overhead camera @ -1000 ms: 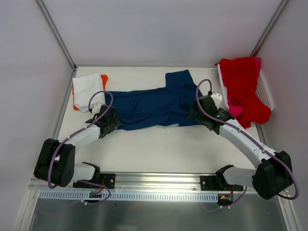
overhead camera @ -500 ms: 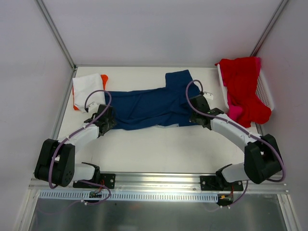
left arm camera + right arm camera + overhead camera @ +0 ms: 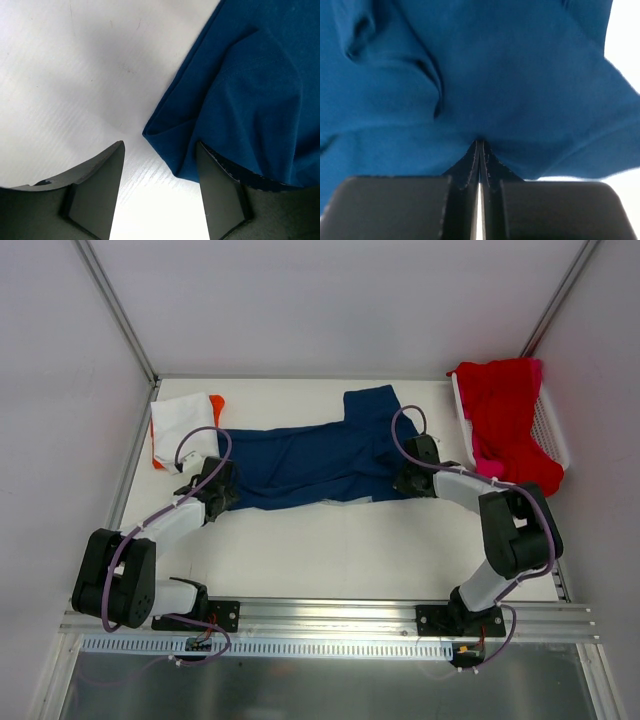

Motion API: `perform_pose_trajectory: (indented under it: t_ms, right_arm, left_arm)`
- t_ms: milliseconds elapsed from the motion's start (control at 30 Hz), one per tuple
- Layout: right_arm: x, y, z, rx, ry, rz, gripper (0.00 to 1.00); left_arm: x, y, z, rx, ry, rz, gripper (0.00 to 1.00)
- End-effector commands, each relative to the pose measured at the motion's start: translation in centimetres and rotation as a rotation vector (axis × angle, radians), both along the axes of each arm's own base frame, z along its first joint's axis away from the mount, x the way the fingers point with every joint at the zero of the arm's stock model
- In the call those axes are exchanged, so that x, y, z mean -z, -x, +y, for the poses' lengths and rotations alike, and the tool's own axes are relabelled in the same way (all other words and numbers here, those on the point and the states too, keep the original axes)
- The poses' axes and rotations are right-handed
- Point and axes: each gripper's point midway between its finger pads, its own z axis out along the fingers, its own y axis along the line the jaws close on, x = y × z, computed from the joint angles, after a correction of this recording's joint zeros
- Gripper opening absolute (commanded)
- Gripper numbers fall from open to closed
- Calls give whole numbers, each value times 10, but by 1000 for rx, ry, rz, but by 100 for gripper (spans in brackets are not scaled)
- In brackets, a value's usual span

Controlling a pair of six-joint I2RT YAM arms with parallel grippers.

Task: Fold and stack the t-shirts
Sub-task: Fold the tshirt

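I am looking at the navy blue t-shirt (image 3: pixel 300 455), and it is showing as soft, matt knit cloth, creasing into smooth folds along a stitched hem. The table (image 3: pixel 330 540) under it is reading as a white, faintly ribbed board with a low sheen, scuffed in places. The left gripper (image 3: pixel 160 147) is presenting dark matt plastic fingers (image 3: pixel 95 190) with finely toothed inner edges, and the right gripper (image 3: pixel 480 142) is looking the same. The white t-shirt (image 3: pixel 180 423), orange t-shirt (image 3: pixel 217 402) and red t-shirt (image 3: pixel 505 415) are showing as dull cloth. The basket (image 3: pixel 552 430) is looking like white plastic mesh. The rail (image 3: pixel 330 618) is gleaming like brushed metal.
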Motion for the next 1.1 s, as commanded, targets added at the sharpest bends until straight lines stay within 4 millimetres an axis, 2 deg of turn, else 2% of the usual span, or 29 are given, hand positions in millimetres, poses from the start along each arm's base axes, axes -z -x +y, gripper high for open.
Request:
perform_pose_trajectory:
  t_ms: [0, 67, 233, 267, 433, 533, 667, 700, 833, 1067]
  right_arm:
    - [-1, -13, 11, -8, -112, -40, 1]
    - [2, -10, 11, -8, -121, -29, 0]
    - [5, -17, 6, 16, -159, -47, 0]
    - [4, -16, 11, 3, -194, -37, 0]
    - [5, -15, 1, 32, -238, -37, 1]
    - [6, -9, -5, 39, -239, -35, 0]
    - [-1, -6, -14, 49, -241, -55, 0]
    - [-2, -6, -19, 62, -241, -59, 0]
    - [-3, 0, -26, 79, -249, -57, 1]
    - [1, 9, -40, 112, -254, -42, 1]
  left_arm:
    - [-8, -3, 10, -13, -34, -12, 56]
    - [-7, -2, 8, -5, -30, -5, 54]
    - [-5, -2, 7, 7, -29, 2, 45]
    - [-6, -3, 7, 7, -30, 3, 45]
    - [-4, -5, 6, 22, -36, 17, 39]
    - [-4, -7, 5, 27, -36, 23, 28]
    - [-4, -12, 3, 43, -37, 32, 3]
    - [-3, -13, 2, 53, -41, 43, 0]
    - [1, -11, -2, 87, -33, 88, 0]
    - [7, 2, -4, 103, -16, 119, 0]
